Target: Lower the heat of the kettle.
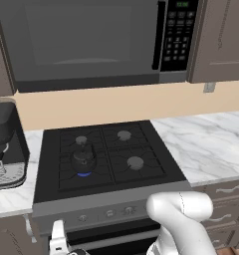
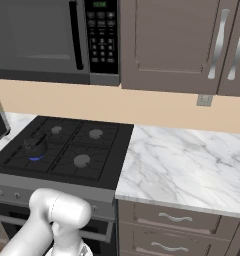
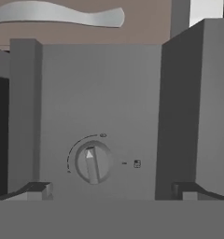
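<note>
- Grey stove front panel (image 3: pixel 100 93) faces the hand (image 3: pixel 111 190), fingers wide apart, empty.
- Knob (image 3: pixel 92 162) sits ahead, slightly off-centre: centre first, close, then turn gently.
- Kettle (image 1: pixel 84 158) sits over a blue flame.

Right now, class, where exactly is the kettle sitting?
The kettle sits on the stove's front-left burner over a blue flame, beside the coffee machine on the left counter.

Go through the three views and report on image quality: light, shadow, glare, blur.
Left base view: flat, even light, soft rendering, the kettle dark with a blue glow beneath it, no glare. Right base view: same even light; the marble counter is bright but not blown out. Hand view: the stove knob is close and slightly blurred; the gripper fingertips look soft.
</note>
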Available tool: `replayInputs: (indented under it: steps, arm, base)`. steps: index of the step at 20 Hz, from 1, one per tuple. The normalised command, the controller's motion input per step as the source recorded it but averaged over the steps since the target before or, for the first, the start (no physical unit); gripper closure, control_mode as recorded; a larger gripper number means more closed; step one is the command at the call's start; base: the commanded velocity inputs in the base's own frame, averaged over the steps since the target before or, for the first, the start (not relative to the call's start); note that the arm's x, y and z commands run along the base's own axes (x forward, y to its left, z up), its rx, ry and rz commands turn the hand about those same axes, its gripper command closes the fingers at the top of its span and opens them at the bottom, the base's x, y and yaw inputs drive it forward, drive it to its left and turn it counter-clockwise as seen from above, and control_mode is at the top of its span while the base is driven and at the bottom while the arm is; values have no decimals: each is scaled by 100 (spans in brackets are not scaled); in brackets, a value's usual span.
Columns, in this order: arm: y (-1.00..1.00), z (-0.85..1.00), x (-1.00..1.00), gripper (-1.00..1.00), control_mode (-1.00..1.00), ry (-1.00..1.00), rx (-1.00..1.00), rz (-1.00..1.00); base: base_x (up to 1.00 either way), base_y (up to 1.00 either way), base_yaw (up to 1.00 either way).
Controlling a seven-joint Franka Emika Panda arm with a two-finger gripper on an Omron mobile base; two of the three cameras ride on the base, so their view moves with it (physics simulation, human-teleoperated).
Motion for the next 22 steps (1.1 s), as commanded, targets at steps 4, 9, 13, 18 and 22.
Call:
replayInputs:
  steps: [4, 9, 13, 18, 22]
  arm:
    - [0, -1, 23, -100, -100, -8, 8, 5]
    - [0, -3, 6, -100, -100, -17, 14, 8]
    - [0, -1, 0, -100, -100, -16, 20, 13]
    - [0, 0, 0, -100, -100, -7, 26, 11]
    - [0, 0, 0, -100, -100, 0, 31, 9]
  base:
    - [0, 0, 0]
    - [0, 0, 0]
    - [0, 0, 0]
    - [0, 0, 0]
    - [0, 0, 0]
